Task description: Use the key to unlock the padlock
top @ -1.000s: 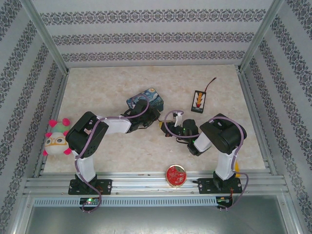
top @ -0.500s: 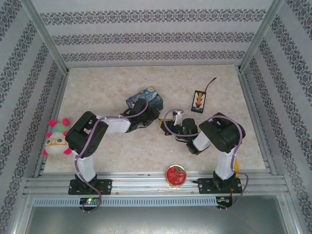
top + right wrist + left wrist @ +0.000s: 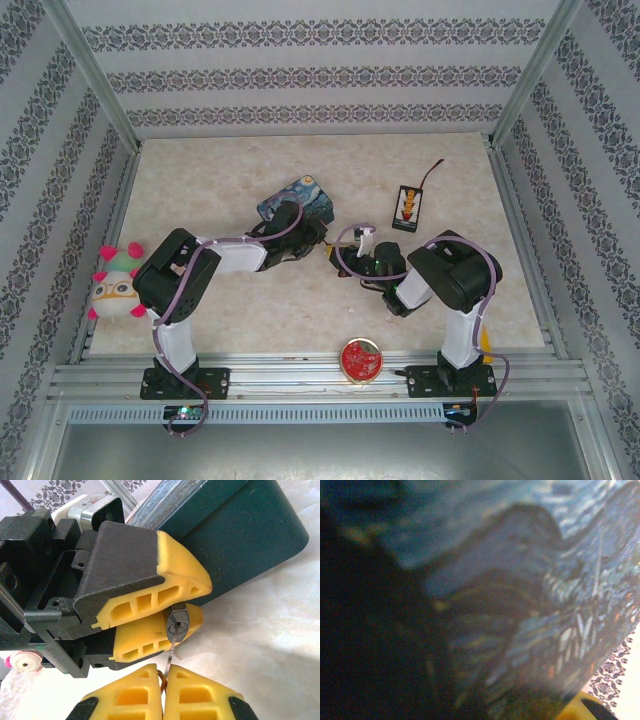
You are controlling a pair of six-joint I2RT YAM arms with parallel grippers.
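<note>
Seen from the right wrist, the left arm's jaws, yellow-tipped and black-backed, pinch a tiny dark grey squarish padlock (image 3: 177,621) between them, its keyhole face turned toward the camera. The padlock sits low over the pale marbled counter (image 3: 270,645), just beside the dark side of a blue-and-yellow painted rectangular tin (image 3: 250,535). At the bottom edge, the right arm's jaws are pressed together on a thin silvery metal key (image 3: 173,650), whose blade runs straight up into the keyhole. How deep it sits I cannot tell. From above, both arms meet near the counter's middle, next to the tin. The step in hand looks like insertion, nearly or fully made. The next move likely calls for twisting the right wrist about the blade's line while the left jaws hold the body firm.
</note>
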